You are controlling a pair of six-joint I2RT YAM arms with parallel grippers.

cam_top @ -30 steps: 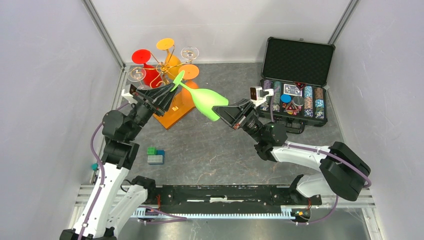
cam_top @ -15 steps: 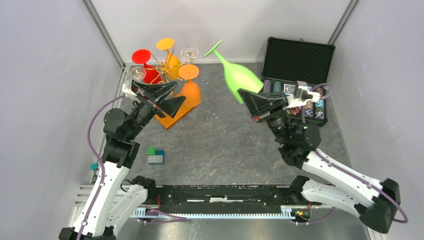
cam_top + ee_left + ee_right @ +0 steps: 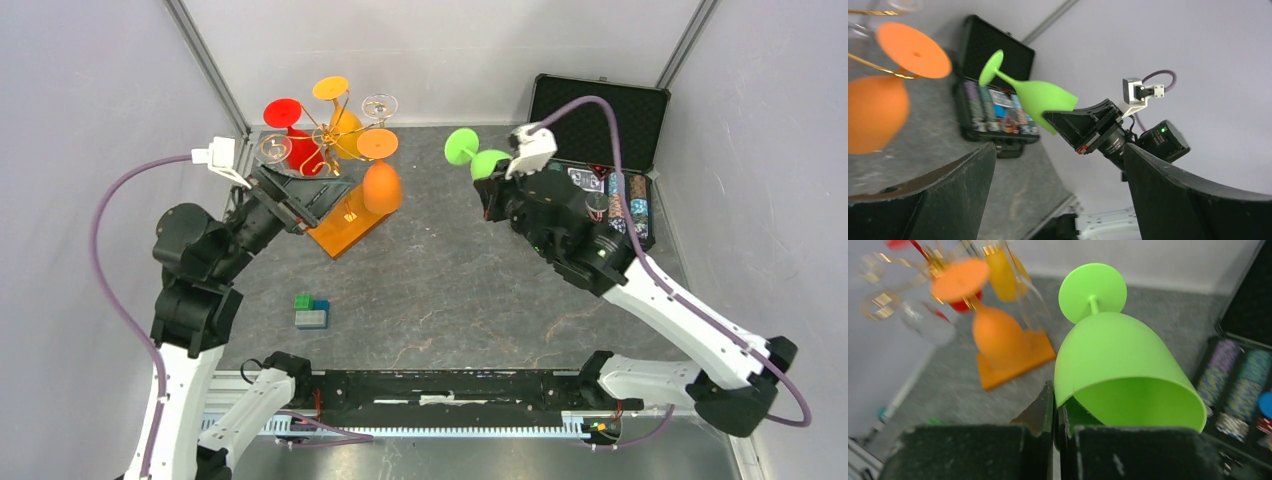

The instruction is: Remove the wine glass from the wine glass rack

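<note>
The green wine glass (image 3: 487, 160) is off the rack, with its foot (image 3: 461, 145) pointing away from the arm. My right gripper (image 3: 496, 182) is shut on its rim; in the right wrist view one finger is inside the bowl (image 3: 1113, 350) and one outside, the gripper (image 3: 1055, 395) pinching the wall. The gold wine glass rack (image 3: 327, 135) stands on its orange base (image 3: 343, 228) at the back left. It still carries an orange glass (image 3: 381, 187), red, yellow and clear ones. My left gripper (image 3: 318, 195) is open beside the rack base, holding nothing. The left wrist view shows the green glass (image 3: 1033, 92) held aloft.
An open black case of poker chips (image 3: 590, 195) lies at the back right, just behind the right arm. Small green and blue toy bricks (image 3: 311, 312) sit on the table near the left arm. Grey walls enclose the table on three sides.
My left gripper opened and let go of the green glass's foot, then drew back beside the rack. The right arm carried the glass away from the rack to the right and rear.
</note>
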